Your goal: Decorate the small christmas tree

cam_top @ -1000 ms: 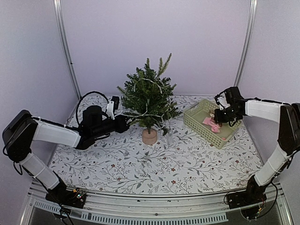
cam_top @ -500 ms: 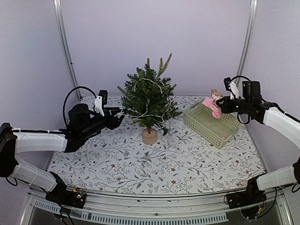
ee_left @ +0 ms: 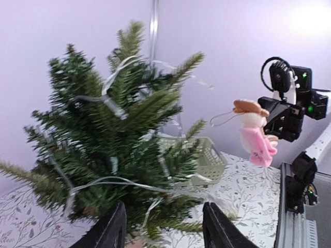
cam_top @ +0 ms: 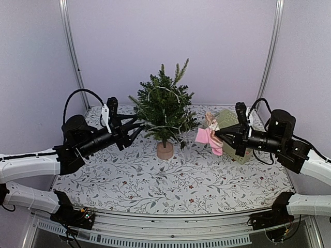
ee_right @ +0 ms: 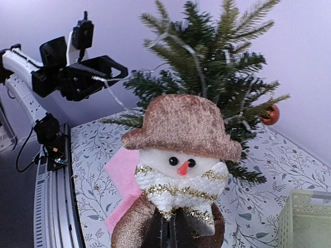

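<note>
The small christmas tree stands mid-table on a tan base, wound with a white light string. My left gripper is open just left of its lower branches. In the left wrist view branches and the string lie ahead of the spread jaws. My right gripper is shut on a snowman ornament with a brown hat and a pink piece. It holds the ornament in the air right of the tree. In the right wrist view the snowman fills the middle above the gripper.
A pale green basket sits at the back right, partly behind the right arm; it also shows in the left wrist view and the right wrist view. A red ball hangs on the tree. The table has a floral cloth.
My right gripper lifted the snowman out of the basket and carried it left and forward toward the tree. My left gripper drew back slightly, rose and opened.
</note>
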You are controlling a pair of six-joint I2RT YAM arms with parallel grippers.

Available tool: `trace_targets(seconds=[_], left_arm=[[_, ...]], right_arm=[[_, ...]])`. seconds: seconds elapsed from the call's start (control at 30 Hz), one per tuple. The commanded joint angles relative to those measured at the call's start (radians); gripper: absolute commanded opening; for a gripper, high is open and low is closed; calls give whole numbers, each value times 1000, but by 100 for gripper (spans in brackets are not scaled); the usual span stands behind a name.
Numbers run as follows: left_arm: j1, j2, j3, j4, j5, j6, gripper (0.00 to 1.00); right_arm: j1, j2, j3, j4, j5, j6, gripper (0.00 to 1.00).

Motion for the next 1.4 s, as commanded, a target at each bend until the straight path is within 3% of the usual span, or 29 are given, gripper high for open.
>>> trace_targets(seconds=[0.0,0.13,0.27,0.53,0.73,1.0,1.37], left_arm=[[-94,26,70,-24,91,67,53],[-110,60,72,-3,124,35,52],[-110,35,36,26,79,12,51],[-100,-152,-28,-74,-119,59,58],[-83,-235,-44,-166,-88,65,61],[-102,-193,-32,-148,174,133,49],[-127,-119,55,-128,99,163,40]], right_arm=[[155,-48,-52,74,137,-89,0],[257,-63,-50,80,213,-140,0],[304,-60,-33,86,178,-136,0],[358,3,-4,127,150,-110,0],[363,40,9,174,117,-107,0],[472,127,-3,197,216,-195,0],[492,153,35,310,333,-255,0]])
